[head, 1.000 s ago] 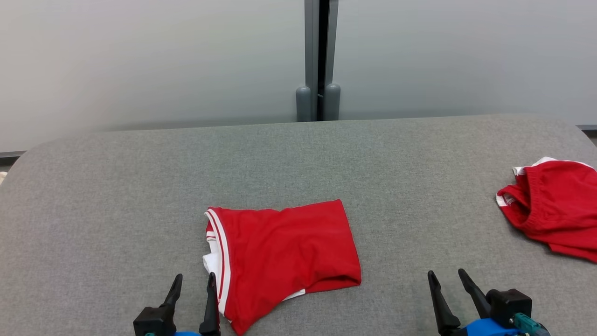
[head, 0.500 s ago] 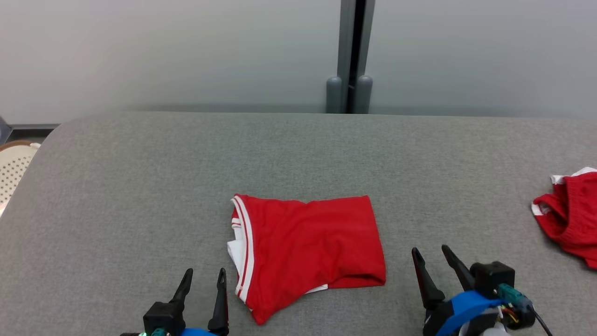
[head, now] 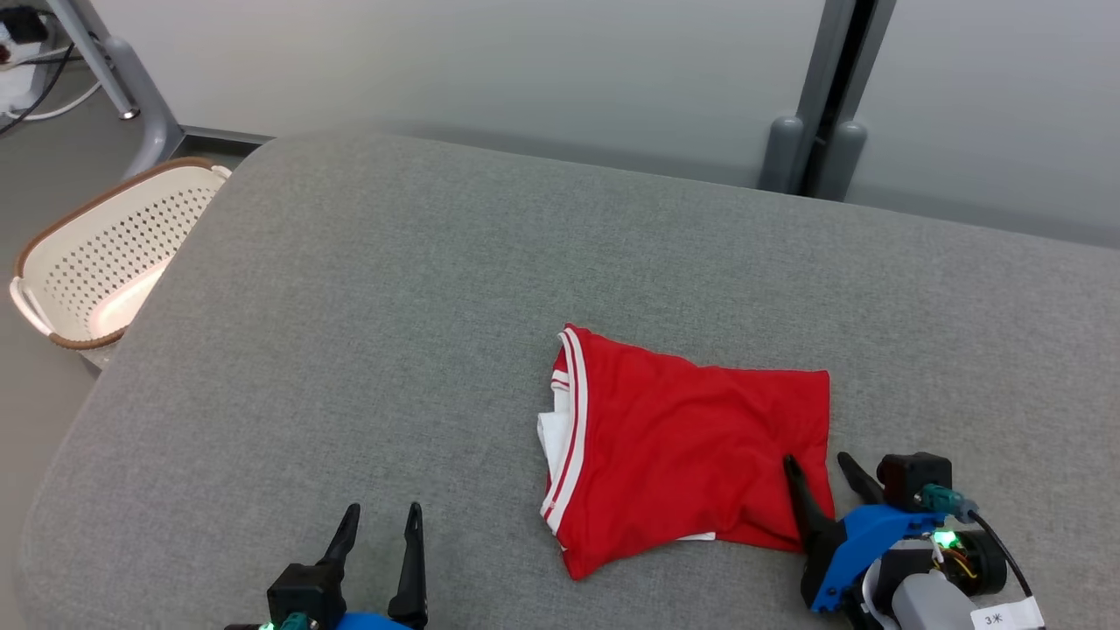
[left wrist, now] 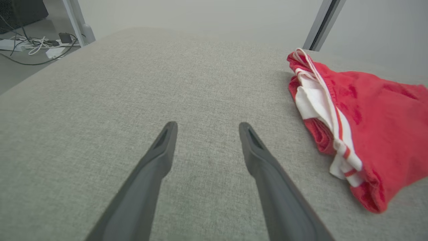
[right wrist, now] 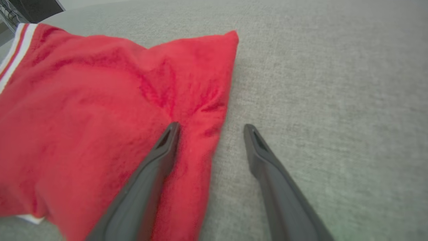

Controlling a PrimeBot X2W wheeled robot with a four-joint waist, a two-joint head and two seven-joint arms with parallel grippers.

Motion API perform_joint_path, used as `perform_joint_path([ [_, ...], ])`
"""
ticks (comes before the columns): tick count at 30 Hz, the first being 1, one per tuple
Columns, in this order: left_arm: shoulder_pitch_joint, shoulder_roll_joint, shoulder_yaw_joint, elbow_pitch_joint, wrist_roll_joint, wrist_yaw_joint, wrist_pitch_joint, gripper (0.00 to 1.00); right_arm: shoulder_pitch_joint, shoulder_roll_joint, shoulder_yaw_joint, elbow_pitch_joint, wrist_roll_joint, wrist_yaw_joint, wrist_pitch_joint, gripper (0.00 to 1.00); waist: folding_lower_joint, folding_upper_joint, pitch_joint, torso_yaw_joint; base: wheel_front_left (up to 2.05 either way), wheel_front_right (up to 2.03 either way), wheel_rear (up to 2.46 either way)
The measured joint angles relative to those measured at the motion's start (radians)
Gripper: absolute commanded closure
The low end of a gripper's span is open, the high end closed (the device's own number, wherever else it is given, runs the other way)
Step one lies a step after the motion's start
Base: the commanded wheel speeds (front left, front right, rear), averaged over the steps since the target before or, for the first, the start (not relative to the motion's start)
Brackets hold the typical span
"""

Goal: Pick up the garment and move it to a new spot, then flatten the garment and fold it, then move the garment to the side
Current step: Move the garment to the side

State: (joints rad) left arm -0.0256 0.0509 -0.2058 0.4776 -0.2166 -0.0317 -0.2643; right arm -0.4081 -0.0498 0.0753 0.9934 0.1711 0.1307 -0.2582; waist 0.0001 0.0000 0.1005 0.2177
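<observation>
Red garment (head: 691,455) lies folded on the grey table (head: 350,306) — soft, light and limp, by the look. Right gripper (head: 815,458) wide, astride its right edge, the likely pinch point; left gripper (head: 382,507) wide too, clear of it.

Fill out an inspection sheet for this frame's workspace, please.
Surface: grey fabric-covered table, rounded corners.
Job's things: red shorts with white-striped trim, folded, lying roughly flat toward the robot's right.
Clutter: nothing seen.
End effectors: left end effector open above bare table, left of the shorts; right end effector open, straddling the shorts' right edge; contact unclear.
Cables: loose cables on the floor, far left.
Surroundings: white basket on the floor beside the table's left edge; grey wall with a post behind.
</observation>
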Motion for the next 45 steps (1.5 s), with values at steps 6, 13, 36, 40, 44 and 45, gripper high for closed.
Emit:
perform_joint_path([
  [6, 0.007, 0.001, 0.012, -0.005, -0.011, 0.0, 0.0, 0.0, -0.047, -0.007, 0.046, 0.093, 0.05, 0.0, -0.016, 1.0, -0.0001, 0.0, 0.017, 0.008, 0.0, 0.0, 0.0],
  [13, 0.018, 0.0, 0.014, -0.017, -0.006, -0.008, 0.0, 0.0, -0.051, 0.01, 0.013, 0.05, 0.015, 0.003, -0.008, 1.0, 0.0, 0.0, 0.026, -0.118, 0.0, 0.0, 0.0],
  [36, -0.055, -0.001, -0.148, -0.018, -0.021, -0.022, 0.0, 0.0, 0.084, 0.003, -0.073, -0.027, -0.054, 0.001, -0.006, 1.0, 0.0, 0.0, -0.002, -0.604, 0.0, 0.0, 0.0],
  [40, -0.061, -0.001, -0.151, -0.01, -0.015, -0.022, 0.0, 0.0, 0.073, 0.002, -0.08, -0.047, -0.066, 0.001, -0.006, 1.0, -0.0001, 0.0, 0.012, -0.606, 0.0, 0.0, 0.0],
  [44, -0.063, -0.001, -0.14, 0.002, -0.004, -0.026, 0.0, 0.0, 0.001, -0.02, -0.071, -0.059, -0.087, 0.0, -0.006, 1.0, -0.0001, 0.0, 0.028, -0.585, 0.0, 0.0, 0.0],
  [45, -0.063, -0.001, -0.135, 0.005, -0.001, -0.026, 0.0, 0.0, -0.029, -0.028, -0.075, -0.062, -0.086, 0.0, -0.006, 1.0, -0.0001, 0.0, 0.034, -0.58, 0.0, 0.0, 0.0],
])
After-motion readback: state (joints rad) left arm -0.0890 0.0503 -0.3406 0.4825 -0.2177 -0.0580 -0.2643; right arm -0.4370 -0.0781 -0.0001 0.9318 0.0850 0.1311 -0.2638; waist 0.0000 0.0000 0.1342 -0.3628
